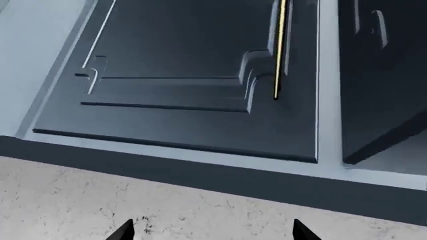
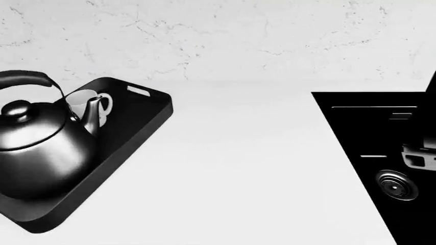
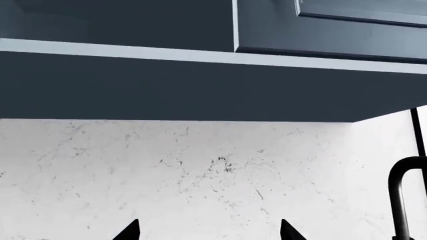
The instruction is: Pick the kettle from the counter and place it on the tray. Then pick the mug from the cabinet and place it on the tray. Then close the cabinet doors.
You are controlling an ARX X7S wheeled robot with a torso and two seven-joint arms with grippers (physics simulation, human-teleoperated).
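I see the kettle point(image 2: 34, 153) and mug point(image 2: 87, 107) already on the tray point(image 2: 140, 130) on the counter point(image 2: 238, 168), so only the cabinet doors point(image 1: 200, 75) remain, one ajar, with my left pincer point(image 1: 212, 231) and right pincer point(image 3: 209, 231) both released, holding nothing.

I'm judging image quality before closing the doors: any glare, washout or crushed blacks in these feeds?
Head view: the white counter is nearly blown out, merging with the marble wall; the sink and tray go flat black; bright highlights streak the kettle. Left wrist view: evenly lit, soft shading on the cabinet door, gold handle crisp. Right wrist view: cabinet underside dim, no blur.
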